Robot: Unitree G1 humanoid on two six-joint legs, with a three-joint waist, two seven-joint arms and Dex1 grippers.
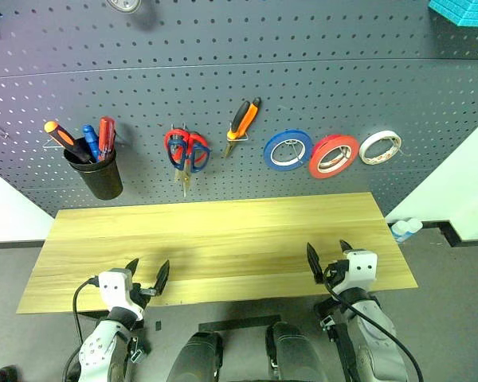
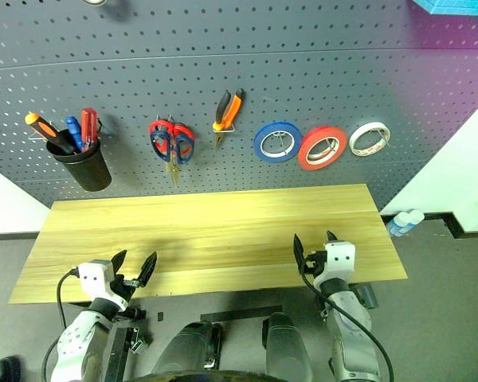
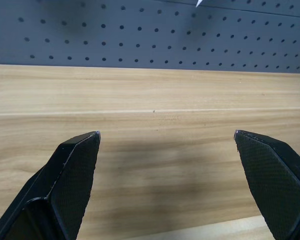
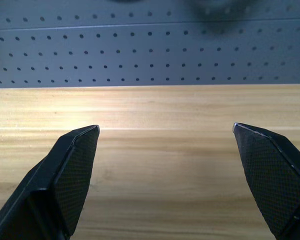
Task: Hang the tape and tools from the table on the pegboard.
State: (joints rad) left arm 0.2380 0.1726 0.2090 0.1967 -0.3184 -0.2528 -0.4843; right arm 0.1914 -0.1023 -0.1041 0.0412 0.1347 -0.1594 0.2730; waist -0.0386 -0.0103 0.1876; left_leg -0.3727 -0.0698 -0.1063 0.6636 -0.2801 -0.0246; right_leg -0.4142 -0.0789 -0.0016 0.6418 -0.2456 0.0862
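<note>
The red tape (image 1: pixel 334 155) hangs on the dark grey pegboard (image 1: pixel 239 48), between a blue ring and a white roll. Orange-and-black pliers (image 1: pixel 243 121) hang left of the blue ring. Dark-handled scissors (image 1: pixel 183 159) share a hook with a red-handled pair. A clear-red-handled screwdriver (image 1: pixel 106 137) stands in a black cup. My left gripper (image 1: pixel 148 267) is open and level over the near edge of the table (image 1: pixel 223 227), holding nothing. My right gripper (image 1: pixel 327 248) is open and level over the table's near right part. Bare wood shows between the fingers (image 3: pixel 75 170) of the left and the fingers (image 4: pixel 72 170) of the right.
A black cup (image 1: pixel 101 175) on the pegboard holds an orange-black and a blue screwdriver. Red-handled scissors (image 1: pixel 199 145), a blue tape ring (image 1: pixel 287 149) and a white roll (image 1: pixel 380 146) also hang there. A white bottle (image 1: pixel 404 229) lies on the floor past the table's right end.
</note>
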